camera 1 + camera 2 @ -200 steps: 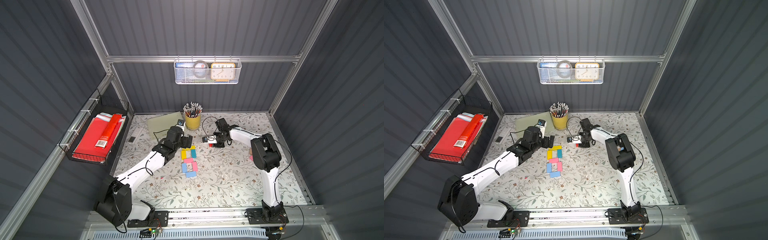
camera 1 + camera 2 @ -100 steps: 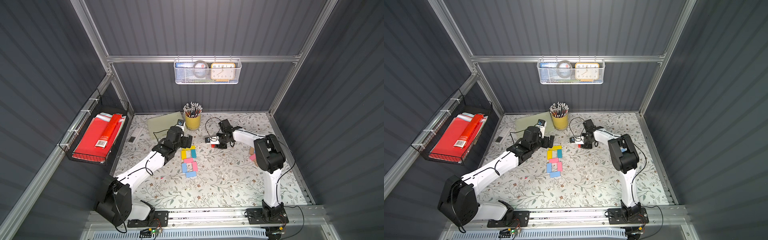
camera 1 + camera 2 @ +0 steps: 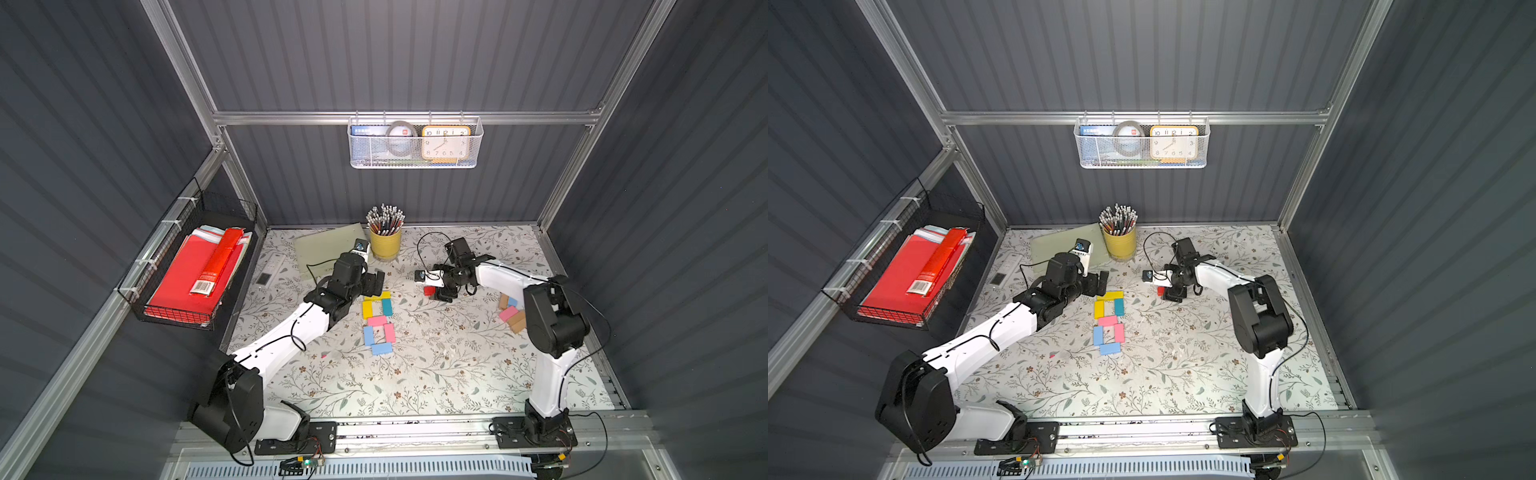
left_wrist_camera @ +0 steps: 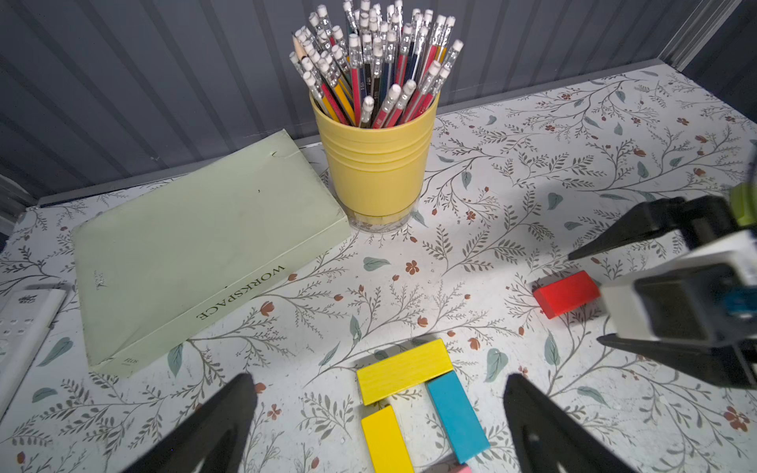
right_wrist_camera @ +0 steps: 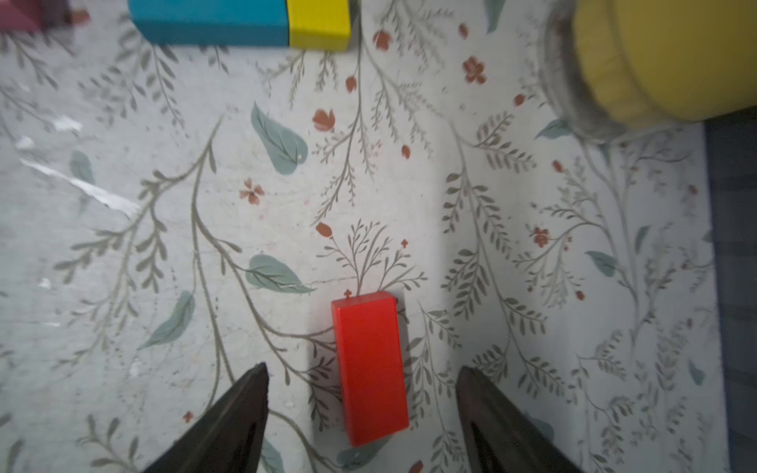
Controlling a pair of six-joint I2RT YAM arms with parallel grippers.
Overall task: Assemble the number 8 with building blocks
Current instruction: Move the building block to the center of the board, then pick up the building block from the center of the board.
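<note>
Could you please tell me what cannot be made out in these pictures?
Spare blocks: in a top view the right arm covers part of the pile, so no count.
Red block: in both top views the same arm's wrist covers part of it.
Number 8: the left wrist view's edge cuts off its lower loop.
Yellow cup: blurred and cut by the edge in the right wrist view.

The number 8 (image 3: 377,321) lies flat on the desk (image 3: 415,386), built of seven touching blocks. The upper loop has a yellow top block (image 3: 377,296), a yellow left block (image 3: 367,309) and a teal right block (image 3: 387,307). A pink middle block (image 3: 374,320) joins the loops. The lower loop has a light blue left block (image 3: 368,335), a pink right block (image 3: 389,332) and a light blue bottom block (image 3: 381,348). A red block (image 5: 368,368) lies flat, apart from the figure. Spare blocks (image 3: 508,313), tan, pink and blue, cluster near the desk's right edge.
</note>
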